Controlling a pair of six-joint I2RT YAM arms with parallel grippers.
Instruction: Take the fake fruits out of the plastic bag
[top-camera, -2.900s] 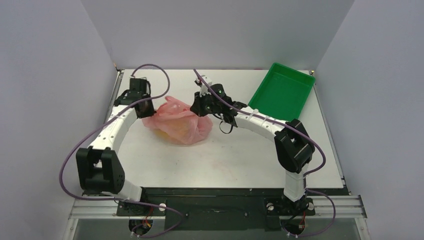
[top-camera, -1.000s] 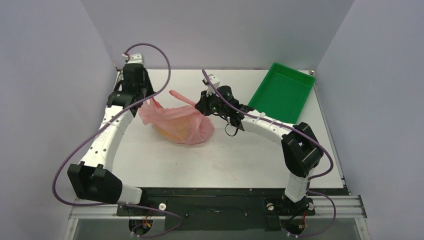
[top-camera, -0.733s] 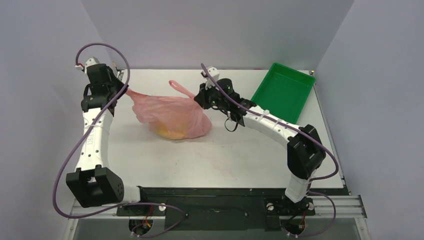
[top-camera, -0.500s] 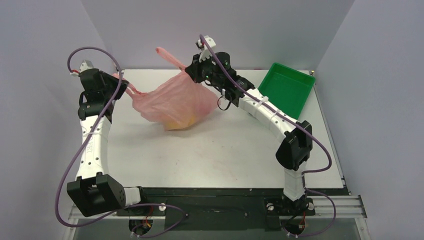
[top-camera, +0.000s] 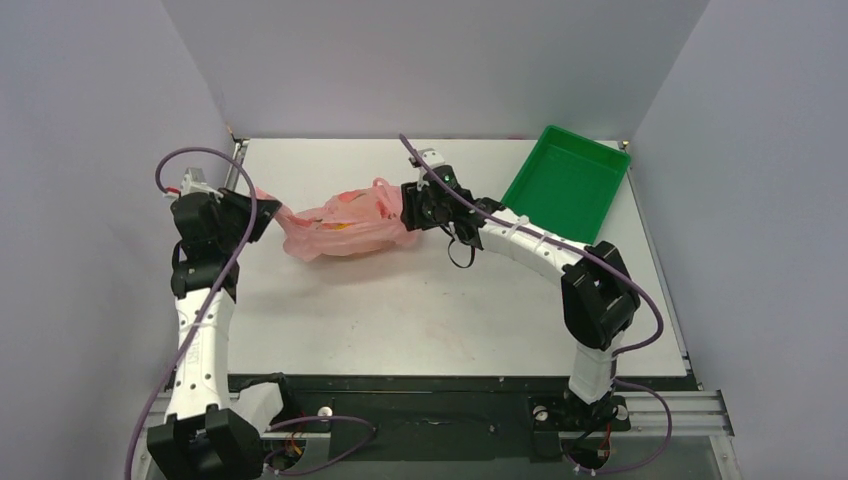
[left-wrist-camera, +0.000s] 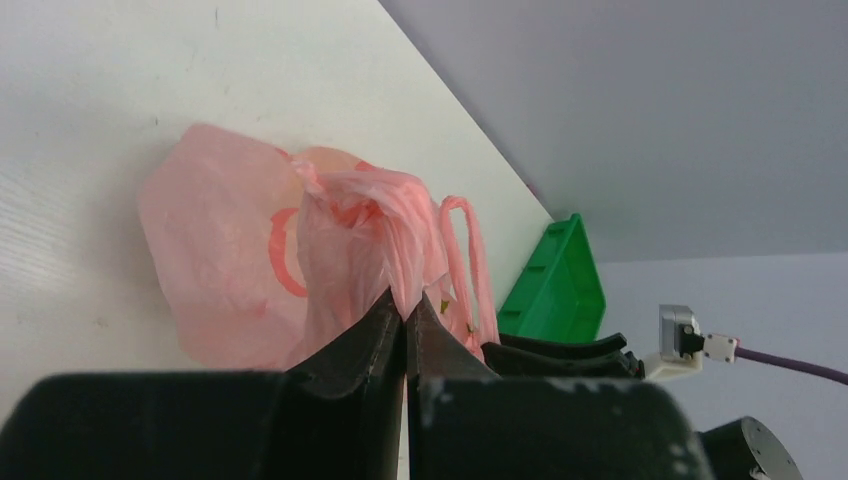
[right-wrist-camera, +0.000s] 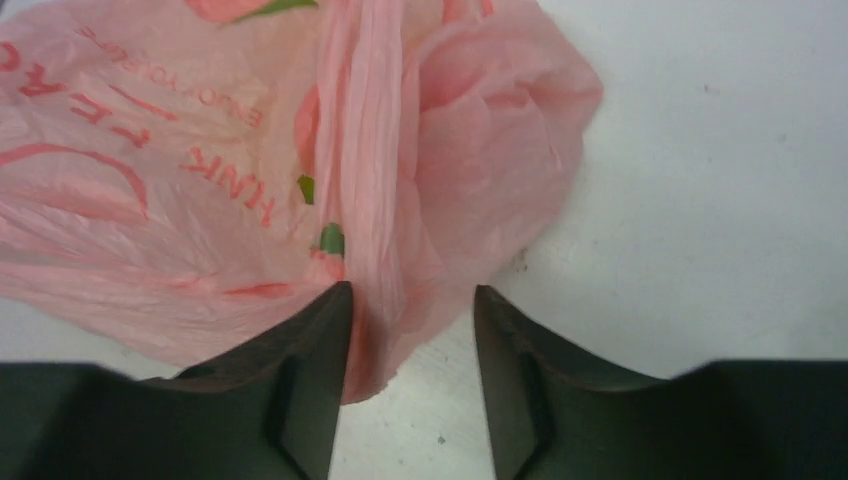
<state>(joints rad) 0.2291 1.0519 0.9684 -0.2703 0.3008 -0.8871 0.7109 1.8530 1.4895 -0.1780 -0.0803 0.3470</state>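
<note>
Overhead and wrist views of the two-arm bench: one plastic bag (top-camera: 340, 222), one green tray (top-camera: 565, 180), two grippers. The bag lies slumped on the white table (top-camera: 450, 300) at about 11 o'clock from the table's centre, stretched from 9 to 3 o'clock between the arms. The tray sits well apart from it in the 1 o'clock corner, and its floor shows bare green. The bag is the only container with contents: a dull yellow patch of the fake fruits (top-camera: 343, 226) shows through the film, but how many there are cannot be told. The left gripper (left-wrist-camera: 405, 310) is at the bag's 9 o'clock end, fingers pressed together on a gathered twist of pink film. The right gripper (right-wrist-camera: 410, 305) is at the 3 o'clock end, its jaws apart. The left wrist view shows a loop handle (left-wrist-camera: 462, 255) standing up beyond the pinched film. The right wrist view alone shows a fold of printed film lying between the parted fingers — against one of them and clear of the other.
</note>
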